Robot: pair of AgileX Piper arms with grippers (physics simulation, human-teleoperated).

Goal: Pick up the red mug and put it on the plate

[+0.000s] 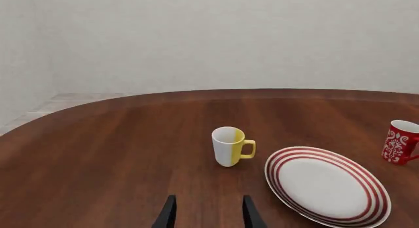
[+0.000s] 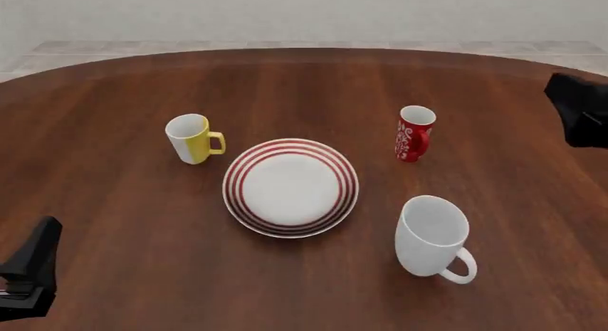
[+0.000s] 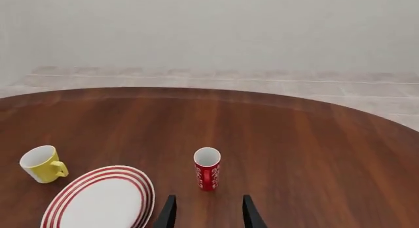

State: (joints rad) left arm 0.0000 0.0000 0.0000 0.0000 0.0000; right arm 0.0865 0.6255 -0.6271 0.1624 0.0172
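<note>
We are at the approach: the red mug [image 3: 207, 168] stands upright right of the plate [image 2: 290, 187], ahead of our right gripper [image 3: 208, 215], jaws wide and empty. Next, we reach forward and straddle it.

Frame edges cut off both arms [image 2: 582, 110] and the plate [image 3: 98, 201].

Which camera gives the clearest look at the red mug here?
The front view: the red mug stands whole and upright, right of the plate, its swirl pattern and white inside visible. The right wrist view also shows it whole, ahead of the open right pincer. The left wrist view cuts it off at the frame edge.
</note>
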